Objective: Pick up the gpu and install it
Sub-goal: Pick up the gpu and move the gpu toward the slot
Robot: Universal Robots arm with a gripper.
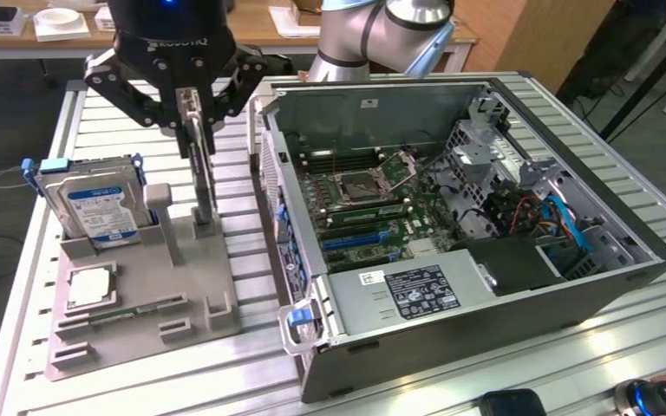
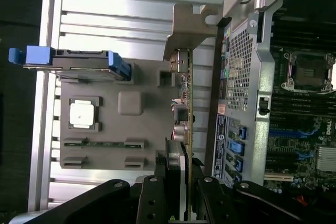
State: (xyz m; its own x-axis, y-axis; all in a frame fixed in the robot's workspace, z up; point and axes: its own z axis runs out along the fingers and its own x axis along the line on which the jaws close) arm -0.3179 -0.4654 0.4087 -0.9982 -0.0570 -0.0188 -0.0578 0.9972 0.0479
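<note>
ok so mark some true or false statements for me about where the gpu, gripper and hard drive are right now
1. The gripper is closed on the gpu. True.
2. The gpu sits in a slot on the motherboard. False: it stands upright at the grey holder, outside the computer case.
3. The hard drive lies flat on the table. False: it stands upright in the grey holder.
4. The computer case is open, with the motherboard exposed. True.
5. The hard drive is between the gpu and the computer case. False: the gpu is the nearer of the two to the case.
</note>
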